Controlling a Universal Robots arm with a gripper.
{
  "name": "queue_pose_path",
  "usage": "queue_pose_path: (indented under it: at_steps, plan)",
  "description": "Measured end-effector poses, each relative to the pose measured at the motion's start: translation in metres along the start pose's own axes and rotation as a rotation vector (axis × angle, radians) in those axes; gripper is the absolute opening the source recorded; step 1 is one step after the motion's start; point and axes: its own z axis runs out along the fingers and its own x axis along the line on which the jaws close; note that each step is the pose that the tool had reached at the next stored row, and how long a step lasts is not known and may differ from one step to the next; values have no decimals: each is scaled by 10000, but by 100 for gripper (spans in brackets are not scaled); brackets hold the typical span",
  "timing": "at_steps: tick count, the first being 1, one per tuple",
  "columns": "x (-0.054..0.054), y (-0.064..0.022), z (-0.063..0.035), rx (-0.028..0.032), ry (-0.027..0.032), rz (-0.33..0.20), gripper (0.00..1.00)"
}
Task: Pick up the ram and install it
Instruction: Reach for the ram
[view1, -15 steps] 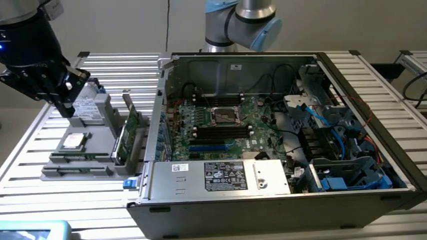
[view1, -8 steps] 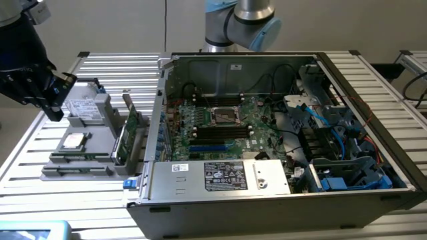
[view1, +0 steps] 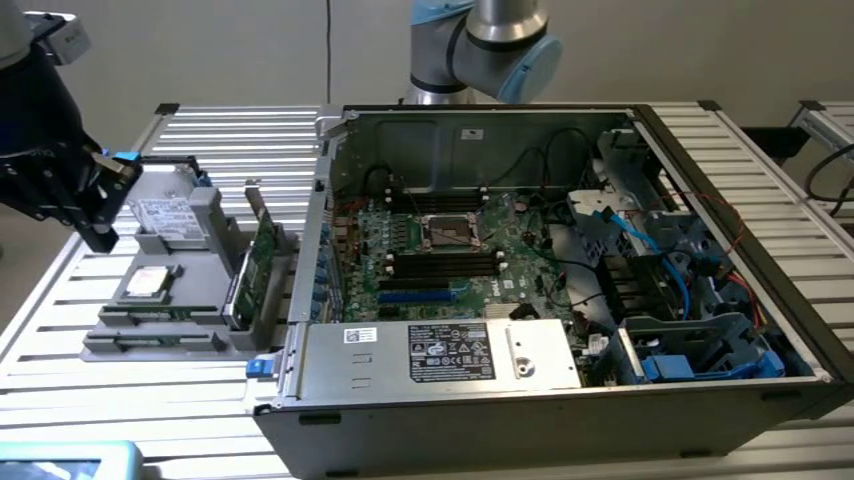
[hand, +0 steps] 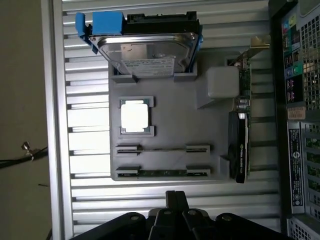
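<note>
While jaws hang together over the slatted table (hand: 95, 192) | ram (hand: 162, 173) in grey tray (hand: 172, 132) slot | beige floor (hand: 25, 75) beyond

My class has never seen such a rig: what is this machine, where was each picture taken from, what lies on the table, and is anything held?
This is a robot arm ending in a black gripper. One picture comes from a camera off the arm, the other from a camera on its wrist, looking down. On the slatted table stands an open computer case. Beside it a grey tray carries a hard drive, a processor, an upright graphics card and the ram, a thin green stick. The gripper is shut, holds nothing and hangs near the ram.
</note>
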Motion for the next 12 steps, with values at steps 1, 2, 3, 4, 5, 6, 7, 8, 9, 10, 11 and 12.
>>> queue_pose_path:
  at_steps: [1,2,3,4,5,6,7,8,9,10,11,12]
  plan:
    - [0,0,18,0,0,0,11]
    - [-1,0,36,1,0,0,11]
    - [-1,0,56,0,1,1,11]
    - [-1,0,73,1,1,1,11]
    - [-2,0,92,1,0,1,11]
    - [-6,1,109,13,-1,-7,11]
    - [-9,10,123,37,-1,-29,11]
    - [-11,17,138,58,-3,-66,11]
    - [-13,23,151,67,-5,-127,11]
    - [-14,27,160,69,-5,-208,11]
    - [-16,29,163,73,-4,-294,11]
    - [-18,31,164,76,-4,-381,11]
